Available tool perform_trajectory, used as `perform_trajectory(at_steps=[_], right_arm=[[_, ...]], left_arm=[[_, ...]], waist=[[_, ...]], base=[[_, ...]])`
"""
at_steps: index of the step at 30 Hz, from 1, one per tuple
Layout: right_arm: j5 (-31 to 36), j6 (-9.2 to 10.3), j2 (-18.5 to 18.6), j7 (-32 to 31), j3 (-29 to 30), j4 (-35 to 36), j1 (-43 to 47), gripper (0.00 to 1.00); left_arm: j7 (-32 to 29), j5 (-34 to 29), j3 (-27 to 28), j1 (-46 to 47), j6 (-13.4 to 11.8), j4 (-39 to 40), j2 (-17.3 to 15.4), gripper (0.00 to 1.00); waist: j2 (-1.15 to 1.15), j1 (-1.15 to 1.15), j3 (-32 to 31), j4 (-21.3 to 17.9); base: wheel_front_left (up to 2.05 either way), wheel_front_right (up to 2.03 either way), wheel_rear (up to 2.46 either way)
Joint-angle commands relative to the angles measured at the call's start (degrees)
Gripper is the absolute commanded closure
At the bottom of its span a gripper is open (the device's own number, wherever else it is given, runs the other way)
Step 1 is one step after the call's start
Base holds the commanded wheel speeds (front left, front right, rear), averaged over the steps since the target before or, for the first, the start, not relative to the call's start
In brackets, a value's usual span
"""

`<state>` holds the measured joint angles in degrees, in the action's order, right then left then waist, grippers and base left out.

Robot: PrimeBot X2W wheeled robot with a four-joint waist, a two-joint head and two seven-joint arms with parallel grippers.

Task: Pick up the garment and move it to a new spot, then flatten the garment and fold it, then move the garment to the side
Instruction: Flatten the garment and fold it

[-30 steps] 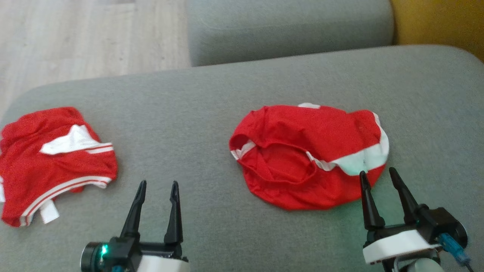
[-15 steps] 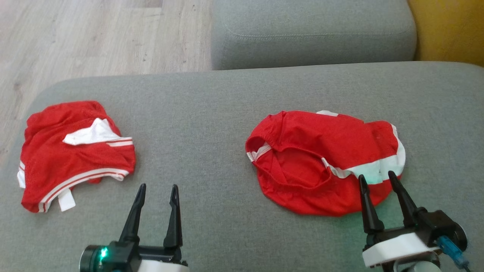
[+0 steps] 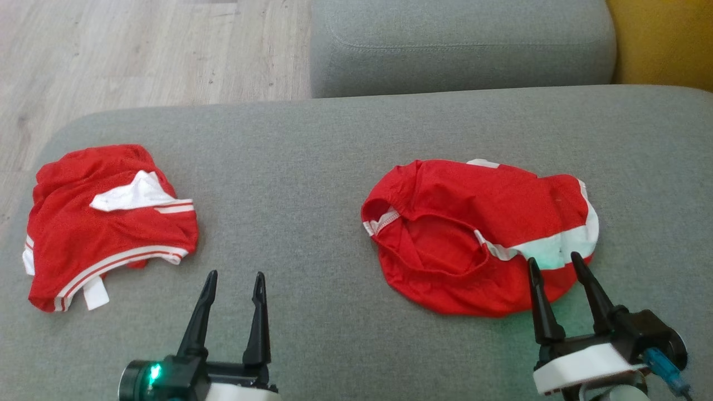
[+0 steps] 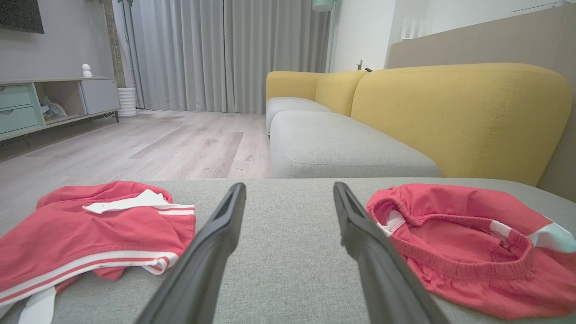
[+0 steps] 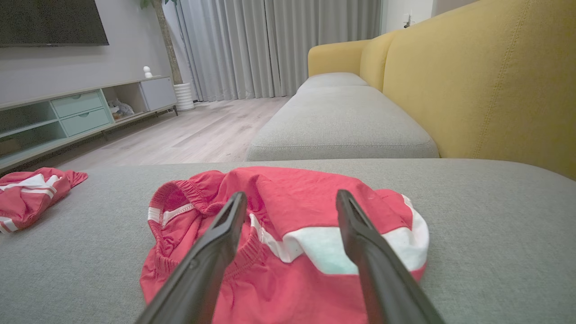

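A crumpled red garment (image 3: 479,234) with a white band and an elastic waistband lies on the grey sofa seat (image 3: 312,167), right of centre. My right gripper (image 3: 553,258) is open, its fingertips over the garment's near right edge; the right wrist view shows the garment (image 5: 288,216) just beyond the open fingers (image 5: 290,195). My left gripper (image 3: 235,274) is open over bare cushion, holding nothing. In the left wrist view its fingers (image 4: 289,186) point between the two red cloths, the garment (image 4: 463,238) to their right.
A second red garment with white stripes (image 3: 106,228) lies at the seat's left end, near the edge. Beyond are another grey cushion (image 3: 462,44), a yellow backrest (image 3: 663,44) at the right and wooden floor (image 3: 139,55) at the far left.
The whole head picture has shifted, so the camera moved. Both grippers stay open in the same places, and neither garment has changed shape.
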<state>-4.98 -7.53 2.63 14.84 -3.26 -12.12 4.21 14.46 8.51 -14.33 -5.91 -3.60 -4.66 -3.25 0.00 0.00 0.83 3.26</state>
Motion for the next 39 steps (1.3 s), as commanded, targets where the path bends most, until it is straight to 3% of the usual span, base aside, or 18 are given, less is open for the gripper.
perform_trajectory(at_steps=[1,17,23,28,32,39], right_arm=[[-0.3,0.04,0.2,0.2,-1.4,1.5,-2.0,0.00],[-0.2,0.04,0.2,0.2,-1.8,1.8,-2.5,0.00],[0.3,0.04,0.2,0.2,-2.4,3.5,-4.8,0.00],[-0.1,0.04,0.2,0.2,-3.4,5.3,-7.3,0.00],[-0.4,0.04,0.2,0.2,-5.0,6.1,-8.5,0.00],[-1.0,0.04,0.2,0.2,-6.4,7.4,-9.8,0.00]], left_arm=[[0.5,-0.6,1.6,2.7,-0.5,1.8,0.4,0.00],[0.5,-0.2,0.4,3.4,-0.1,0.7,0.4,0.00],[0.5,3.5,-6.8,10.1,3.2,-3.3,0.4,0.00],[0.3,10.8,-14.6,19.1,6.1,-9.8,0.4,0.00],[-4.1,18.7,-20.4,26.1,7.6,-14.1,0.4,0.00],[-13.9,32.6,-26.7,33.6,7.3,-17.9,0.4,0.00]], waist=[[0.00,0.00,0.0,-0.1],[0.00,0.00,0.7,-1.6],[0.00,0.00,5.0,-5.8],[0.00,0.00,9.1,-10.6],[0.00,0.00,11.5,-14.1],[0.00,0.00,14.4,-19.0]], base=[[0.00,0.00,0.00],[0.00,0.00,0.00],[0.00,0.00,0.00],[0.00,0.00,0.00],[0.00,0.00,0.00],[0.00,0.00,0.00]])
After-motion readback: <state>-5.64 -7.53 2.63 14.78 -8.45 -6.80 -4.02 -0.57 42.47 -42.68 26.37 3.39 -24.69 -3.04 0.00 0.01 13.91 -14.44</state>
